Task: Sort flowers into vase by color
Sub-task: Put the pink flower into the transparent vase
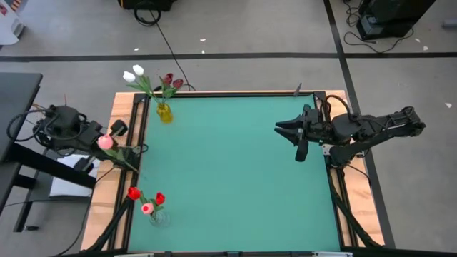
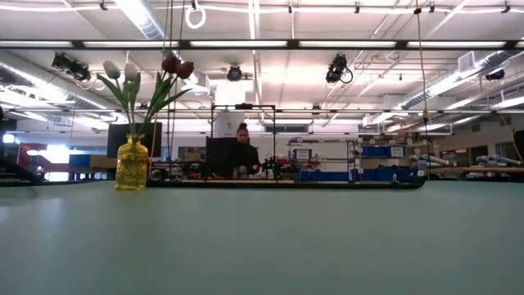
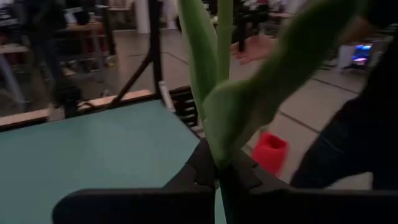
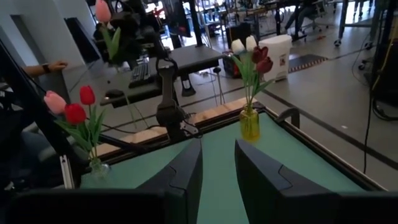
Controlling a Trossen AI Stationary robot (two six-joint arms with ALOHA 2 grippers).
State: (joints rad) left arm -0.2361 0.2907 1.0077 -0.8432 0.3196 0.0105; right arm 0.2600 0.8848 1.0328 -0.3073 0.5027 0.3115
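My left gripper (image 1: 123, 150) hangs over the table's left edge, shut on a pink tulip (image 1: 106, 141), whose head also shows in the right wrist view (image 4: 102, 11). A yellow vase (image 1: 165, 113) at the far left corner holds white and dark maroon tulips (image 2: 135, 72). A clear vase (image 1: 158, 218) at the near left holds red and pink tulips (image 4: 74, 109). My right gripper (image 1: 285, 128) waits open above the table's right side, its fingers (image 4: 186, 168) pointing toward the left edge. My left gripper pinches the pink tulip between its two fingers on the green stem (image 3: 217, 158), just where the leaves (image 3: 249, 106) branch off. The flower is lifted clear of the table. Stem and leaves rise away from the fingertips (image 3: 202, 165).
The green table top (image 1: 235, 171) stretches bare between the two vases and my right arm. A black frame (image 1: 143, 93) runs round the table's edges. In the low view a person (image 2: 242, 152) sits at a desk far behind the table.
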